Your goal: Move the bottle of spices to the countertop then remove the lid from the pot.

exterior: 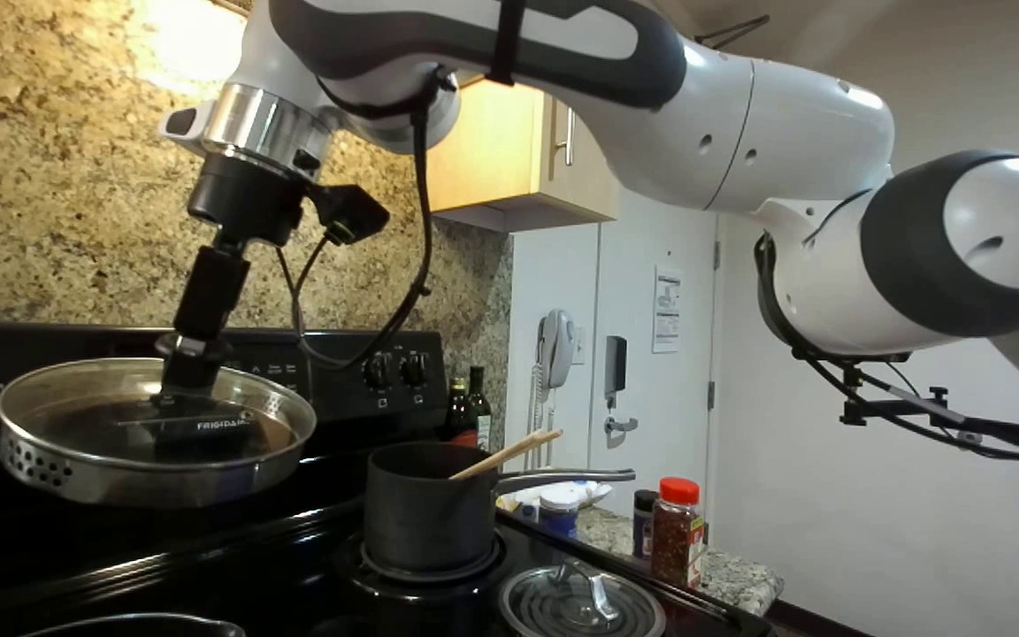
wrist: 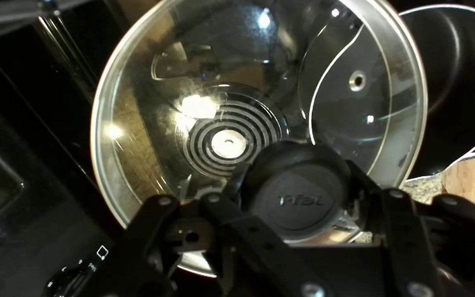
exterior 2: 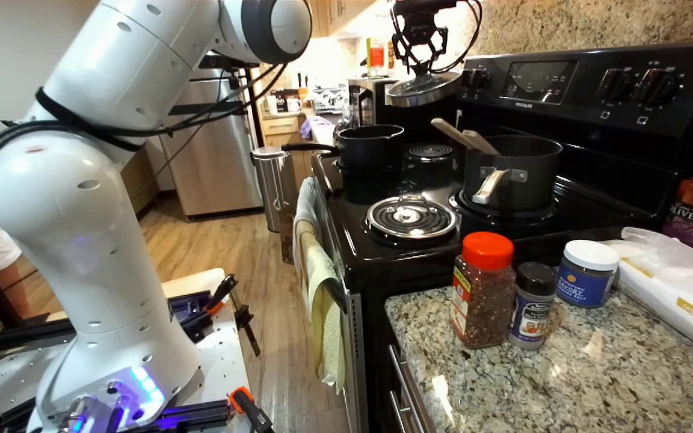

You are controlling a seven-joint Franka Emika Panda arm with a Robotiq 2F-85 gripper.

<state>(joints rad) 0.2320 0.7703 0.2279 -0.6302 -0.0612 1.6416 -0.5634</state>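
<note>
spice bottle [exterior 2: 483, 294] already on worktop [exterior 2: 563, 385] beside the stove [exterior 2: 431, 183]; pincer [wrist: 297, 187] gripping the lid [exterior 2: 421, 90] above the stove, pot [exterior 2: 367, 150] uncovered; setting-down probably left.

Spice bottle [exterior 2: 483, 304] on countertop [exterior 2: 575, 379], lid [exterior 2: 421, 92] above stove [exterior 2: 409, 255].

In an exterior view I note a kitchen, evidenced by refrigerator [exterior 2: 226, 162] at ten o'clock, stove panel [exterior 2: 587, 111] at two and speckled countertop [exterior 2: 611, 367] at four.
</note>
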